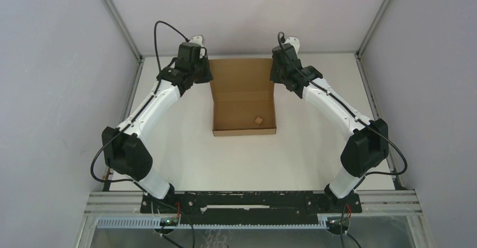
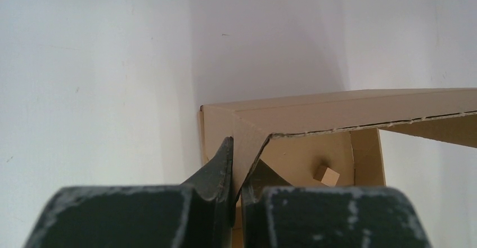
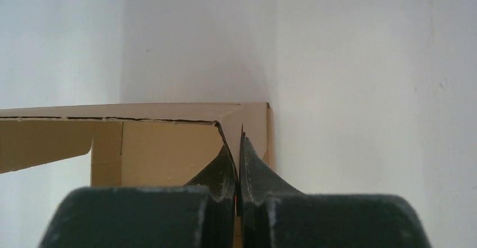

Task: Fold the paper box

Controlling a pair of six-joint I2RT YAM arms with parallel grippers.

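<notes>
left claw (image 2: 239, 157) and right claw (image 3: 236, 149) each pinch a paper box (image 1: 242, 108) corner.

Light is bright, soft and even — no glare. In the top view the box (image 1: 243, 99) is sharp and casts hardly any shadow. In the wrist views a grey shadow fans over the table top above the box — the fingers (image 2: 216, 172) below it look dark and slightly soft.
</notes>
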